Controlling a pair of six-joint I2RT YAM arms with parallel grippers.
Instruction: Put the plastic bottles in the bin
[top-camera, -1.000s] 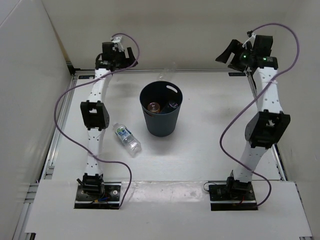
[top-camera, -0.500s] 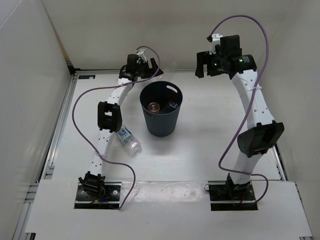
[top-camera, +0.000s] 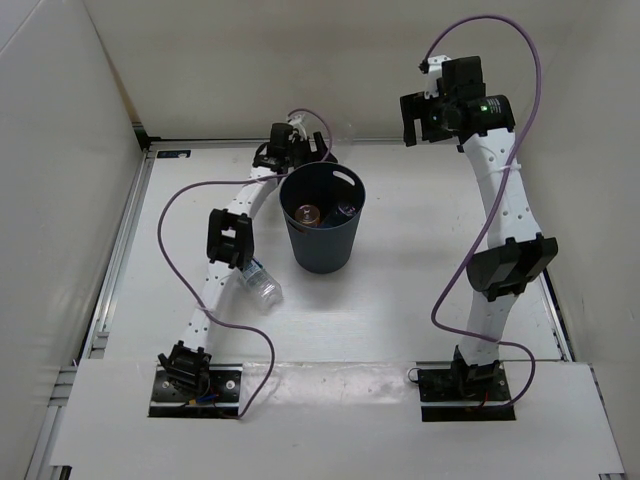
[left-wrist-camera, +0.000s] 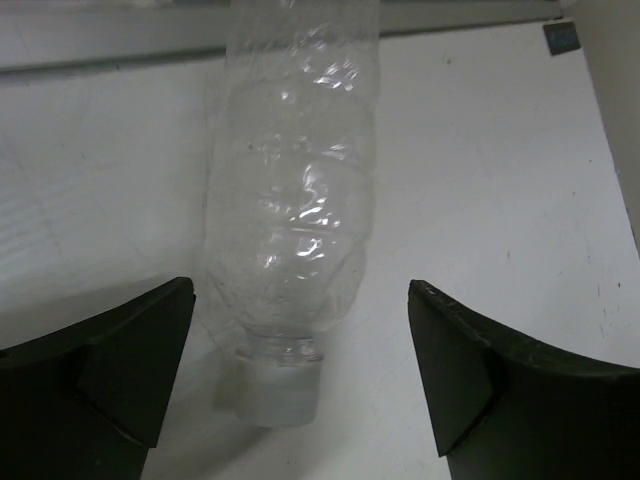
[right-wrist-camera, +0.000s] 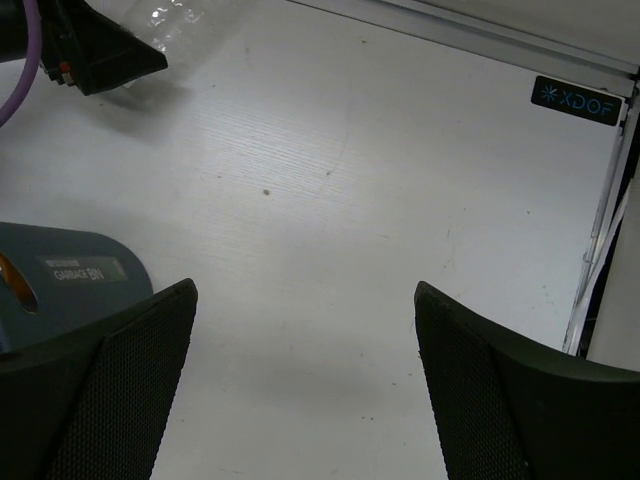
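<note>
Inventory, both arms, as I found things.

- My left gripper (left-wrist-camera: 300, 300): released, its two fingers spread wide and gripping nothing. It hung low over the far part of the table (top-camera: 420, 260), just beyond the far-left rim of the bin (top-camera: 322, 235).
- Plain clear bottle (left-wrist-camera: 295, 200): it lay on its side on the table near the far edge, its cap end pointing back at my left wrist. It was lined up with the gap between my left fingers, and neither finger touched it.
- My right gripper (right-wrist-camera: 305, 290): released as well, jaws fully apart and nothing between them. It was held high over the far right of the table and looked down on bare white surface, with the bin's grey-blue wall at the left edge of that view.
- The bin stood upright at mid-table between my two arms. The orange bottle (top-camera: 308, 213) lay at the bottom, with a second bottle (top-camera: 344, 210) to its right whose label I could not read.
- Bottle with white-and-green label (top-camera: 262, 285): it lay on the table near and to the left of the bin, outside it and partly under my left arm.
</note>
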